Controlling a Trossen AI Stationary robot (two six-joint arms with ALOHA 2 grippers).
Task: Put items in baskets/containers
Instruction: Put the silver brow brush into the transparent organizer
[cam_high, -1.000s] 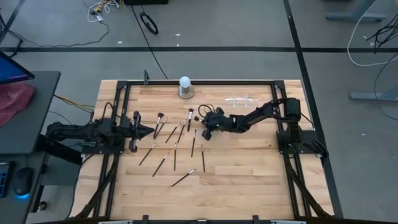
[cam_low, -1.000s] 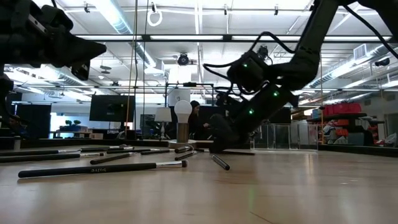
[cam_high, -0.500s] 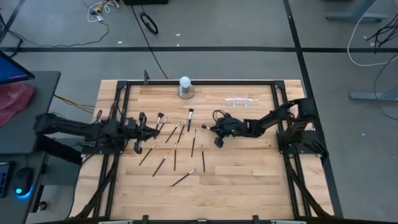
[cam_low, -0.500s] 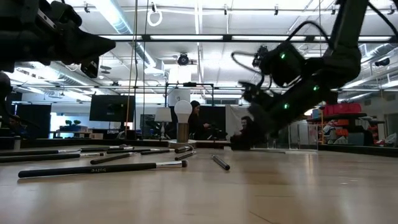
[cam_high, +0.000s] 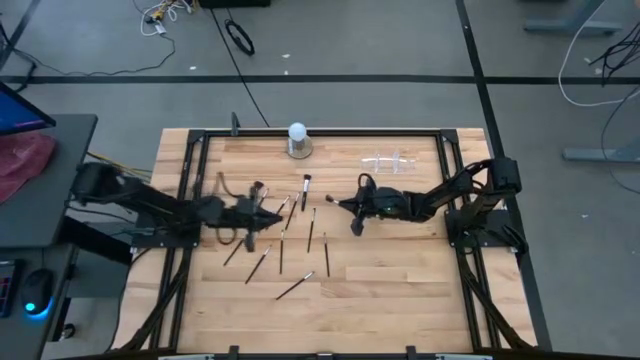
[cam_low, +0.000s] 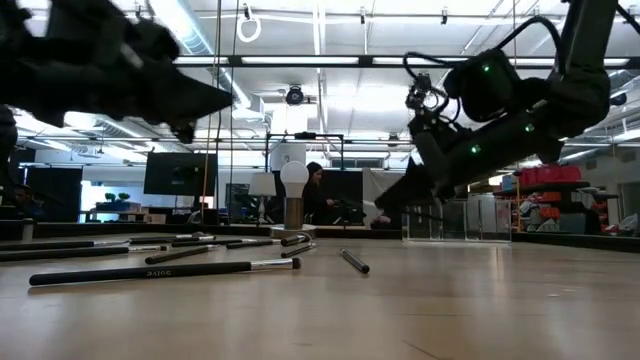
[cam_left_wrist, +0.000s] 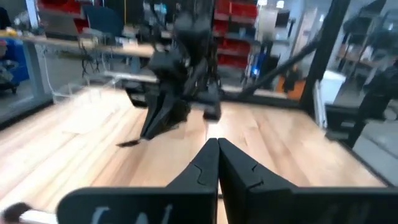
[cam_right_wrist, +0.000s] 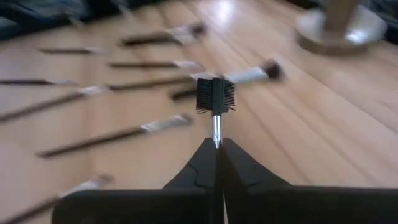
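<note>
Holding a small comb-tipped brush (cam_right_wrist: 214, 99) by the metal neck just behind its head, the right pincer (cam_high: 354, 208) is clamped shut on it, lifted off the bench (cam_high: 400, 270) near the middle, bristle end pointing toward the brush pile. The grip is only on the neck, so the brush could swivel or slip out w/ any quick swing; if it drops it probably lands back among the others or rolls.

The clear holder (cam_high: 385, 161) sits near the far edge, toward the far right corner, well apart from the pincer. It's transparent and low, so easy to misjudge the rim; a brush let go flat may bridge the rim or bounce out. A nudge from the arm could also slide the holder, since it looks light.

The left pincer (cam_high: 262, 211) is shut w/ nothing seen in it, hovering over the left part of the brush pile. Risk there: coming down shut it would shove brushes instead of picking, and several lie close or crossed, so a grasp may catch two. Both arms are near the bench middle, so a clash is possible if both head the same way.

Count, high view: approx 10 loose brushes (cam_high: 281, 252) on the bench, spread left of centre to centre; some are hidden by the left arm, so not exact. Plus 1 in the right pincer. 1 holder, nothing visible inside. 1 white ball on grey base (cam_high: 297, 139) by the far edge. 2 arms.
</note>
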